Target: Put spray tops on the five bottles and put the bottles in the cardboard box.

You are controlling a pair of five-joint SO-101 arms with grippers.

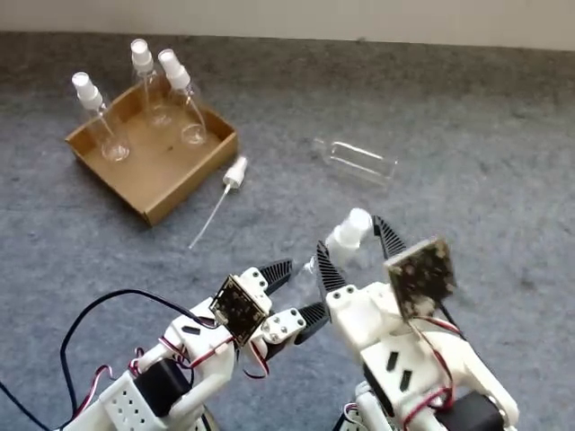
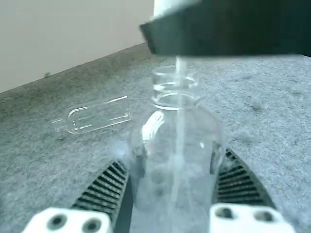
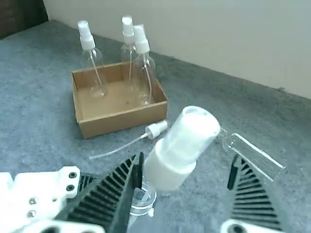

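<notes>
My left gripper (image 1: 298, 289) (image 2: 172, 174) is shut on an upright clear bottle (image 2: 160, 160), low in the middle of the high view. A white spray top (image 1: 350, 228) (image 3: 182, 141) sits tilted just above the bottle's open neck, its tube running down inside. My right gripper (image 1: 358, 253) (image 3: 184, 170) stands open around this top: one finger touches it, the other is apart. The cardboard box (image 1: 162, 193) (image 3: 119, 119) at the far left holds three capped bottles (image 1: 175, 94). An uncapped bottle (image 1: 355, 160) (image 2: 92, 115) lies on its side, and a loose spray top (image 1: 232, 175) (image 3: 156, 130) lies beside the box.
Grey carpet covers the table. A pale wall runs along the far edge. Black and red cables trail from the left arm's base (image 1: 135, 395) at the near edge. Open carpet lies between the box and the lying bottle.
</notes>
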